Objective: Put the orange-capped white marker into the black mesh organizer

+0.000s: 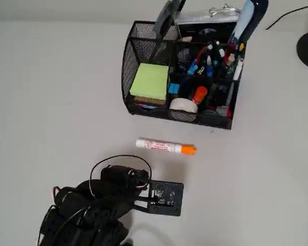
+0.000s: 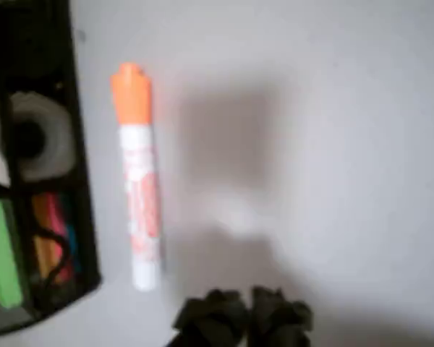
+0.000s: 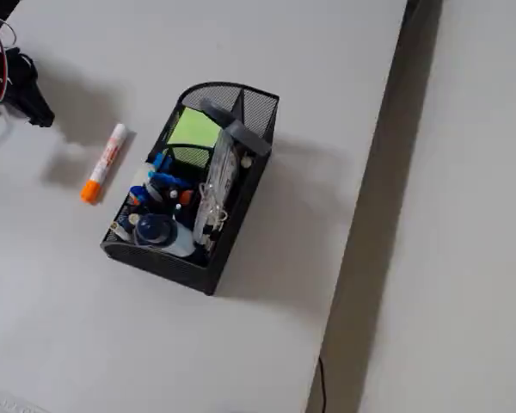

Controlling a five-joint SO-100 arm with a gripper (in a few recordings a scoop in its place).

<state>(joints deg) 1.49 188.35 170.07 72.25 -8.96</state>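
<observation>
lying flat, orange-capped white marker (image 2: 139,181) sits apart from pincer (image 2: 244,314).

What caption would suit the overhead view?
Orange-capped white marker lies on the table between the black mesh organizer and the robot arm.

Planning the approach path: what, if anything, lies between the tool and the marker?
Nothing visible does. The orange-capped white marker lies alone on bare table between the tool and the black mesh organizer, with clear surface on both sides.
</observation>
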